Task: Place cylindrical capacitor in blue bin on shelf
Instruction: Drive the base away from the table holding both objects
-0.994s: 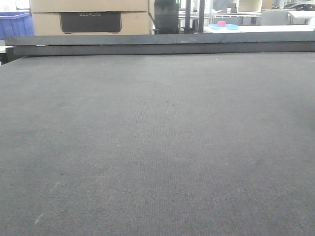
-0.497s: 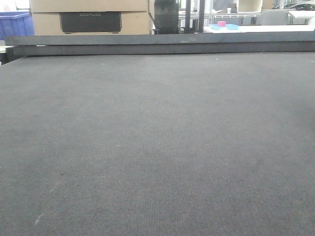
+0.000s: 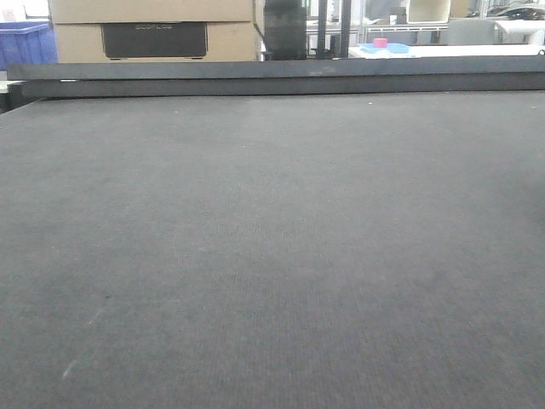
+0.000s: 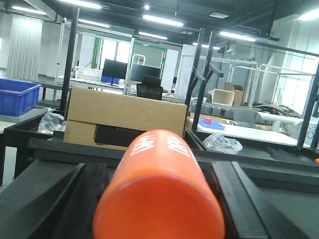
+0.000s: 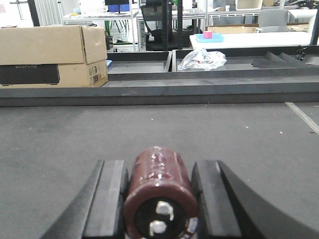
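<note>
The cylindrical capacitor [image 5: 159,194] is held clamped between the 2 fingers [image 5: 112,199] of the right gripper [image 5: 159,167], its long axis laid along them with terminals turned toward the wrist, while an orange can [image 4: 159,199] is gripped by the left gripper [image 4: 157,167] and metal shelving is seen in the background.

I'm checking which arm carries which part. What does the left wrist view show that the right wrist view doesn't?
Only the left wrist view: the orange cylinder held in the left gripper, and a blue bin. Only the right wrist view: the cylindrical capacitor in the right gripper, grey mat ahead. Both: the cardboard box and a crumpled plastic bag.
</note>
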{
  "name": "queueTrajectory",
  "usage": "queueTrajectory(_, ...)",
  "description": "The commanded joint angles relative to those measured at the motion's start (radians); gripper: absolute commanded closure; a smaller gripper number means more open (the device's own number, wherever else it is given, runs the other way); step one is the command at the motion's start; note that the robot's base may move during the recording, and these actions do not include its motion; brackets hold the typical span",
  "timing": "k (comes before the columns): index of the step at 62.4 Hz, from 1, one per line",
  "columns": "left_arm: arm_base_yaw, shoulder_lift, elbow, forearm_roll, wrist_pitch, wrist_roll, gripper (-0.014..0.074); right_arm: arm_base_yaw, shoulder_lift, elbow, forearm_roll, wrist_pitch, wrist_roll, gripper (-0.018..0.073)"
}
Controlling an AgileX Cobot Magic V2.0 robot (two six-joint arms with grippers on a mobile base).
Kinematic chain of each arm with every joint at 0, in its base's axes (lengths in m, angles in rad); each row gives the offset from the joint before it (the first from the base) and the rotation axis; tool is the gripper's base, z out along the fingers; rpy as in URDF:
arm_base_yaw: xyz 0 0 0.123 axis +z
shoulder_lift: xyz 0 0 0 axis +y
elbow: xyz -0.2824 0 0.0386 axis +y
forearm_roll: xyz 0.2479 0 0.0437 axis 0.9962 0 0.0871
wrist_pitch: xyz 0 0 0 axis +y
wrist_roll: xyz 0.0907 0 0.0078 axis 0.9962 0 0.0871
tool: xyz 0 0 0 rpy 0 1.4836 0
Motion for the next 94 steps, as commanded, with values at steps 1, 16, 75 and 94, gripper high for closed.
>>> queueTrajectory(1, 0.002, -0.005, -0.003, 0.004, -0.018, -0.005, 0.0707, 0.002, -0.006, 0.001, 0.007, -0.027, -0.005, 0.0722)
queueTrajectory(16, 0.002, -0.005, -0.003, 0.004, -0.018, -0.005, 0.0707, 0.002, -0.006, 0.001, 0.007, -0.027, -0.005, 0.0722)
queueTrajectory(75, 0.002, -0.005, -0.003, 0.004, -0.018, -0.005, 0.0707, 0.002, -0.006, 0.001, 0.007, -0.027, -0.005, 0.0722)
queueTrajectory(94, 0.002, -0.005, -0.003, 0.004, -0.018, -0.005, 0.0707, 0.002, -0.006, 0.001, 0.007, -0.027, -0.005, 0.0722)
